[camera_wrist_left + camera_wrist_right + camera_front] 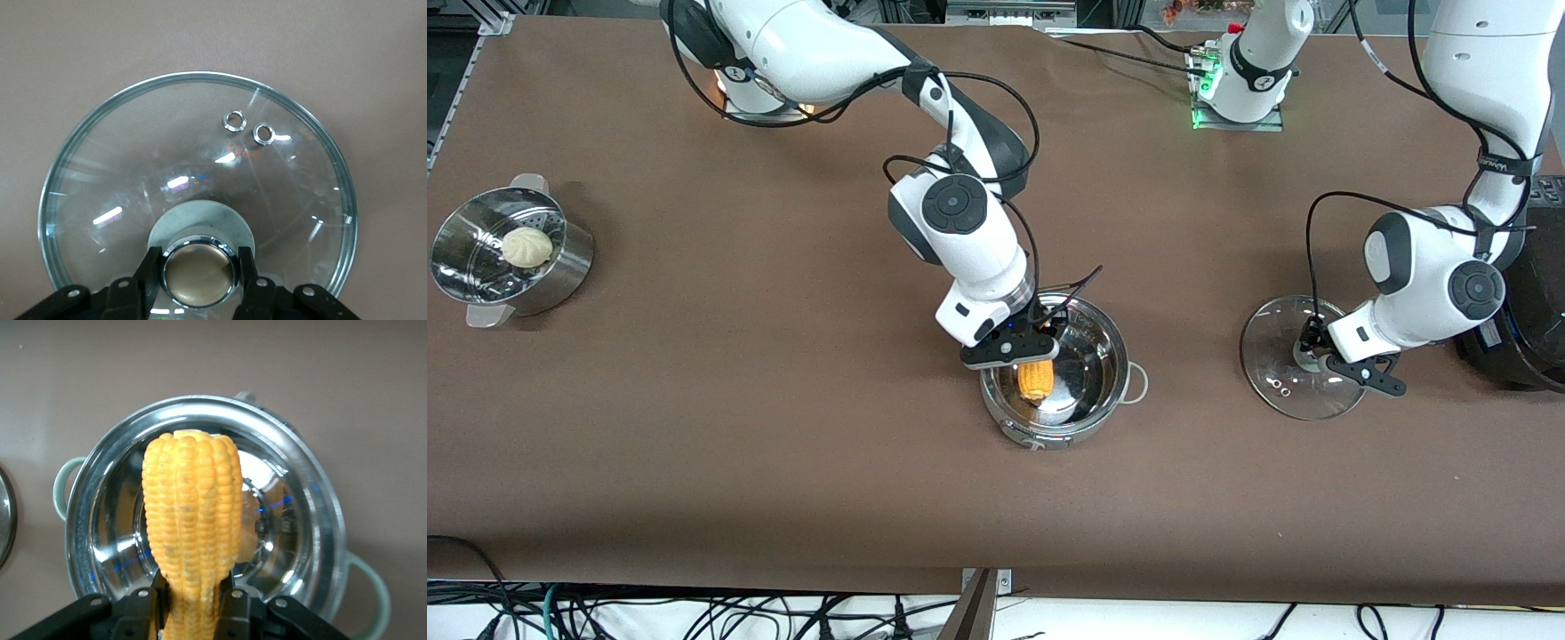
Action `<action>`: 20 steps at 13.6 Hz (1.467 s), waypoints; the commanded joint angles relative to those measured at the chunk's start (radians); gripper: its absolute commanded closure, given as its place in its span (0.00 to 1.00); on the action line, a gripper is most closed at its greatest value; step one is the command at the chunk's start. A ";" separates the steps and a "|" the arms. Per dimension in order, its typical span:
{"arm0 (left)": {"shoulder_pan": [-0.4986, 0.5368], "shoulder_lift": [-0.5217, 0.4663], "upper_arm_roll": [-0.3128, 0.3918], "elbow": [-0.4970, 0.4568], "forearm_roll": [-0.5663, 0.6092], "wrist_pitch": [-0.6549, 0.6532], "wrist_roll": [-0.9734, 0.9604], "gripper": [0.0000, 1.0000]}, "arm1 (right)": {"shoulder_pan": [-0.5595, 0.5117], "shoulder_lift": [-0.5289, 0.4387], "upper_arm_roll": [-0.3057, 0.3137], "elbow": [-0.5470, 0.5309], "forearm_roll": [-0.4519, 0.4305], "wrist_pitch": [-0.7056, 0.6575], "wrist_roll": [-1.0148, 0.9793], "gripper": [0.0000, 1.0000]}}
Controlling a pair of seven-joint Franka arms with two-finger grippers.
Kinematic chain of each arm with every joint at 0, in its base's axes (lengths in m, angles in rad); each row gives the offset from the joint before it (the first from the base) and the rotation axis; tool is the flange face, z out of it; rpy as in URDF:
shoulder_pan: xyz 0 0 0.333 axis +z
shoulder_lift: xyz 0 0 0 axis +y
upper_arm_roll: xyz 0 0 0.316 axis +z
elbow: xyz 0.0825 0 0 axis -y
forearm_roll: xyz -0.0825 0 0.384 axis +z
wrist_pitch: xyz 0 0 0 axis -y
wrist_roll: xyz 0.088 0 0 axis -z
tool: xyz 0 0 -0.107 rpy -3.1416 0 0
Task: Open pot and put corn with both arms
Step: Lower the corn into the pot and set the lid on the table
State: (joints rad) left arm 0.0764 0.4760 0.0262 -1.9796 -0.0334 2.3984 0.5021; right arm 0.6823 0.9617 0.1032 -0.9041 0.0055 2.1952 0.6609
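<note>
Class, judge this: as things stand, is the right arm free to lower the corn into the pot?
Probably yes. The lid lies on the table, held by the left gripper, so the pot is open under the right gripper and corn.

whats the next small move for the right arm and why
Probably lower a little and open the right tool. It is shut on the corn, which hangs upright over the open pot, so release should drop it inside. The lid lies on the table toward the left arm's end, with the left tool gripping its knob.
</note>
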 commanded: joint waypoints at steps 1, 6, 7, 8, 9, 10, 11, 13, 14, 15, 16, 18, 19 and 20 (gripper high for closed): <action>-0.001 0.013 0.001 0.015 -0.028 0.005 0.039 1.00 | 0.022 0.045 -0.003 0.051 -0.013 0.023 -0.006 1.00; -0.006 0.015 0.003 0.010 -0.025 0.004 0.035 0.01 | 0.022 0.063 0.006 0.050 -0.012 0.089 -0.004 1.00; -0.006 0.007 0.003 0.010 -0.025 -0.001 0.033 0.00 | 0.022 0.071 0.006 0.050 -0.012 0.101 -0.004 1.00; -0.006 -0.002 0.003 0.008 -0.025 -0.005 0.026 0.00 | 0.022 0.077 0.004 0.050 -0.012 0.110 -0.004 1.00; -0.007 -0.014 0.003 0.004 -0.025 -0.007 0.021 0.00 | 0.022 0.078 0.001 0.050 -0.012 0.116 -0.004 0.92; -0.007 -0.028 0.003 -0.004 -0.025 -0.010 0.021 0.00 | 0.022 0.078 -0.002 0.050 -0.012 0.123 -0.006 0.87; -0.006 -0.051 0.003 -0.031 -0.023 -0.010 0.021 0.00 | 0.022 0.080 -0.002 0.048 -0.013 0.123 -0.007 0.84; -0.001 -0.120 0.003 -0.114 -0.023 -0.010 0.021 0.00 | 0.022 0.084 -0.003 0.048 -0.015 0.124 -0.009 0.77; -0.001 -0.164 0.001 -0.148 -0.023 -0.012 0.021 0.00 | 0.022 0.086 -0.003 0.048 -0.015 0.124 -0.009 0.69; 0.000 -0.215 0.001 -0.178 -0.023 -0.013 0.022 0.00 | 0.022 0.086 -0.003 0.048 -0.015 0.124 -0.011 0.41; 0.000 -0.261 0.001 -0.200 -0.023 -0.030 0.021 0.00 | 0.022 0.084 -0.003 0.048 -0.015 0.124 -0.011 0.00; -0.001 -0.338 0.001 -0.211 -0.023 -0.048 0.021 0.00 | 0.022 0.084 -0.003 0.048 -0.015 0.127 -0.011 0.00; -0.001 -0.373 0.001 -0.211 -0.023 -0.050 0.022 0.00 | 0.022 0.081 -0.003 0.048 -0.015 0.127 -0.009 0.00; -0.001 -0.411 0.001 -0.211 -0.023 -0.073 0.023 0.00 | 0.022 0.081 -0.003 0.048 -0.015 0.124 -0.009 0.00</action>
State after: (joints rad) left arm 0.0750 0.1706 0.0263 -2.1443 -0.0337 2.3549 0.5023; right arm 0.7015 1.0194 0.0994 -0.9017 0.0039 2.3194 0.6578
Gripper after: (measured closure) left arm 0.000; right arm 0.344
